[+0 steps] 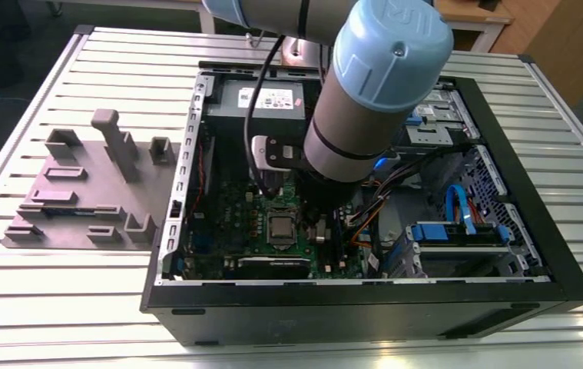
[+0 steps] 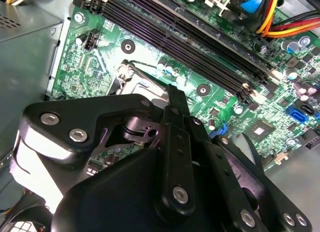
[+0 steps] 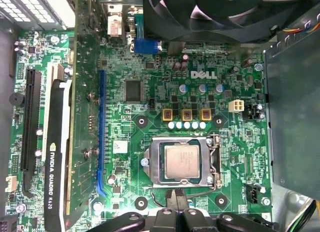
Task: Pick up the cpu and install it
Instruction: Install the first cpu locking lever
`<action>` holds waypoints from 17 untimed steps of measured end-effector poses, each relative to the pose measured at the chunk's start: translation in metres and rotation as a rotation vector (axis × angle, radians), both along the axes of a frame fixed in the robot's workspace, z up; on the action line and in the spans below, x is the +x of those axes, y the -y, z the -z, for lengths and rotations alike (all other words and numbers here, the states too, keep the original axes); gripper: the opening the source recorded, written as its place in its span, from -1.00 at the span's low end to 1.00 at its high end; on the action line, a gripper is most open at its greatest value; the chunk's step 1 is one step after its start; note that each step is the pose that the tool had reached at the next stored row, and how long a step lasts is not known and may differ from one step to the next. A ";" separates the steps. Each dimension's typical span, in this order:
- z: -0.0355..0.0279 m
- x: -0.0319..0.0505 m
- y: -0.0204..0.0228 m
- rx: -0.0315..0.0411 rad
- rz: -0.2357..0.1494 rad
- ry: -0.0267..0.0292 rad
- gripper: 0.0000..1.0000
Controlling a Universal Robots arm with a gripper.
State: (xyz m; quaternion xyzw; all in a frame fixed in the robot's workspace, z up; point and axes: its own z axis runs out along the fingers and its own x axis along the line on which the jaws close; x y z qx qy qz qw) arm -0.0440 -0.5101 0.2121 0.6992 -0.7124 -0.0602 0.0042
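While the cpu point(image 3: 182, 162) already sits in its socket point(image 3: 212, 164) on the motherboard point(image 3: 150, 117), the gripper point(image 3: 176, 201) hovers just beside it, jaws seemingly closed on nothing; seating looks done, latching remains.

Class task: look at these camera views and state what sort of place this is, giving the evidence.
Probably a robotics lab or test bench: an open computer case lies on a slatted metal table, beside a grey fixture block, with desks behind.
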 end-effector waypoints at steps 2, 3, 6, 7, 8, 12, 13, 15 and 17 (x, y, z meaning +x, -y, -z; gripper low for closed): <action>0.0003 0.0003 0.0001 0.0001 -0.001 0.0000 -0.79; 0.0005 0.0005 0.0001 0.0000 -0.001 0.0000 -0.79; 0.0012 0.0007 0.0003 0.0002 -0.002 0.0001 -0.79; 0.0015 0.0007 0.0005 0.0002 -0.002 0.0001 -0.79; 0.0017 0.0008 0.0007 0.0002 -0.003 0.0001 -0.79; 0.0032 0.0009 0.0022 0.0000 -0.006 0.0000 -0.79; 0.0038 0.0009 0.0026 0.0001 -0.008 0.0001 -0.79; 0.0048 0.0009 0.0034 0.0000 -0.010 0.0000 -0.79; 0.0056 0.0010 0.0040 0.0000 -0.012 0.0001 -0.79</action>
